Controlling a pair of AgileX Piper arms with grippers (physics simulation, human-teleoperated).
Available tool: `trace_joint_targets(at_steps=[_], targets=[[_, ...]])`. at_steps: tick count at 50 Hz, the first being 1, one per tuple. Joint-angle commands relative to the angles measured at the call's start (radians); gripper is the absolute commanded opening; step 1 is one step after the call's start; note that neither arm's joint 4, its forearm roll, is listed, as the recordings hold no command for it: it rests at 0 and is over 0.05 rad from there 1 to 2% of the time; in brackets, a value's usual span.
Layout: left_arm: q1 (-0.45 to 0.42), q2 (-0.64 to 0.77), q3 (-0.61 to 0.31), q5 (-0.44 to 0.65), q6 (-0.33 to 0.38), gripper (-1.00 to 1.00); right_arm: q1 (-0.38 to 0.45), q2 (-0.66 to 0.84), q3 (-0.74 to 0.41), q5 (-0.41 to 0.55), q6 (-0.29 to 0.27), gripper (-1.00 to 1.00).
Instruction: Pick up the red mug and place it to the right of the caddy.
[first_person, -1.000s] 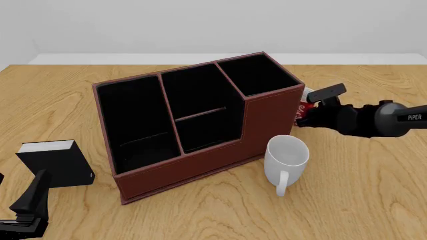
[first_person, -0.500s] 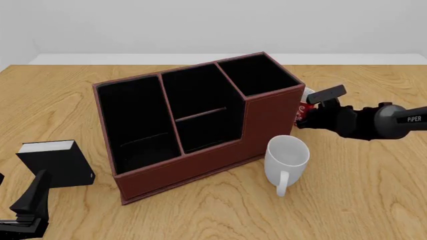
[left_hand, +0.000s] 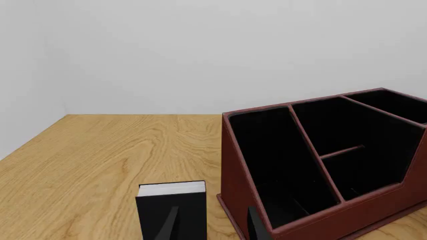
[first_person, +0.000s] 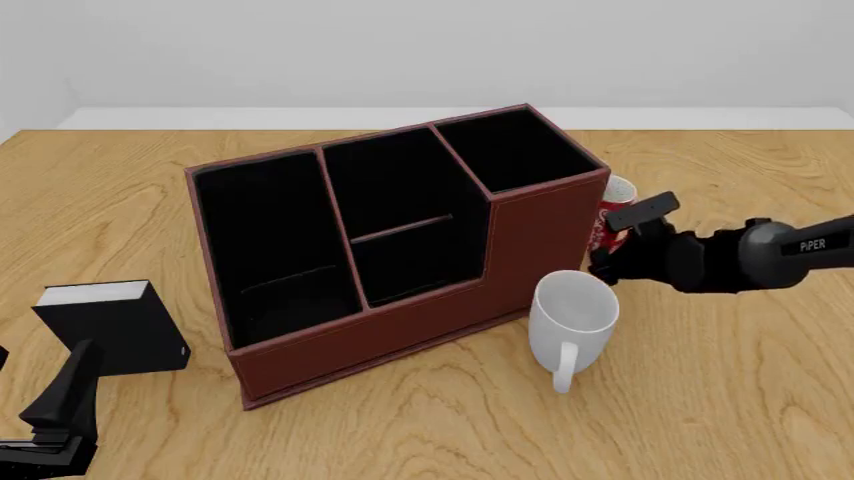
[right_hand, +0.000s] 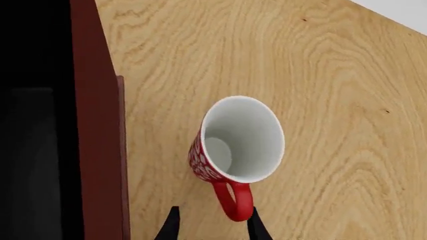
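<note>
Behind the caddy's (first_person: 387, 250) right end sits the red mug (first_person: 615, 212), upright on the table (first_person: 721, 390), mostly hidden in the front view by the caddy wall and the right gripper (first_person: 622, 238). Right wrist view shows it better: mug (right_hand: 237, 142) just beside the caddy (right_hand: 97, 125) but not touching, white inside, handle pointing back toward the camera. The right gripper (right_hand: 212, 225) is open, fingers either side of the handle, not gripping anything. A white mug (first_person: 574, 322) stands in front of the caddy's right corner. Left gripper (left_hand: 212, 225) is open too and empty, parked low near the black box (left_hand: 172, 210), well away from the mug.
</note>
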Motion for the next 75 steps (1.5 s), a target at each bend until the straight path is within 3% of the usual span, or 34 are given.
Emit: trace_joint_targets(at_steps=[1,45,75], targets=[[0.000,0.000,0.000,0.000,0.000,1.00,-0.001,0.007,0.001,0.008,0.017,1.00],[0.000,0.000,0.000,0.000,0.000,1.00,-0.031,-0.054,0.086,-0.019,0.044,1.00],[0.000,0.000,0.000,0.000,0.000,1.00,-0.060,-0.245,0.303,-0.079,0.069,1.00]])
